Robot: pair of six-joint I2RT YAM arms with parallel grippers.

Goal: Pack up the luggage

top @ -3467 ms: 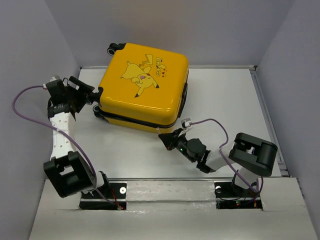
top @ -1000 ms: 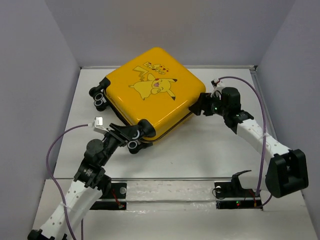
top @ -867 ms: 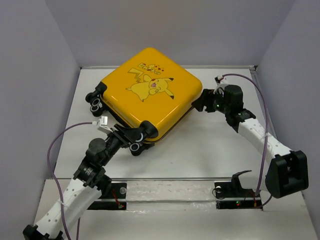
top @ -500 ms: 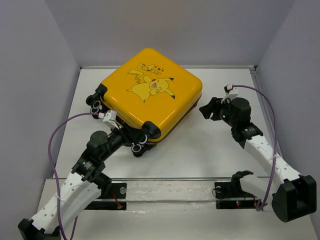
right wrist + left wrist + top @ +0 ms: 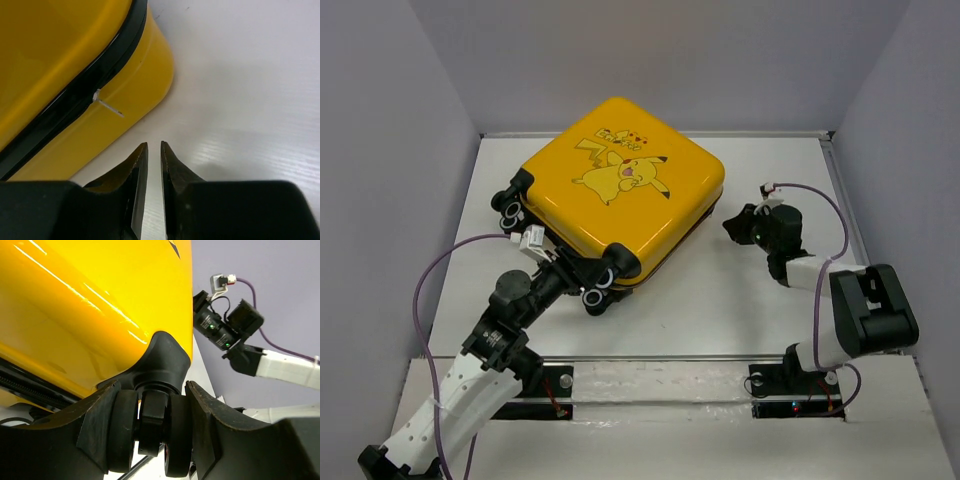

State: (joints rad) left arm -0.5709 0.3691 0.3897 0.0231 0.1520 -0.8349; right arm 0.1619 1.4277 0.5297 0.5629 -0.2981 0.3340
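Two dark fingers (image 5: 139,167) stand nearly together, a thin gap between them, holding nothing above the white counter (image 5: 240,90). Just beyond their tips is a yellow hard-shell suitcase (image 5: 60,45) corner, with black zipper trim (image 5: 100,65) and a small silvery pull tab (image 5: 107,106).

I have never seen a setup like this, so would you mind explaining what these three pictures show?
Gladly. The wide picture looks down on two robot arms, the left arm and the right arm, bolted at the near edge of a white table. The other two come from cameras on each wrist, showing that arm's own fingers up close. A closed yellow suitcase with a cartoon print lies on the table, print up. The left fingers sit either side of one wheel at its near corner and seem to clamp it. The right fingers are almost closed, empty, beside the suitcase without touching it.
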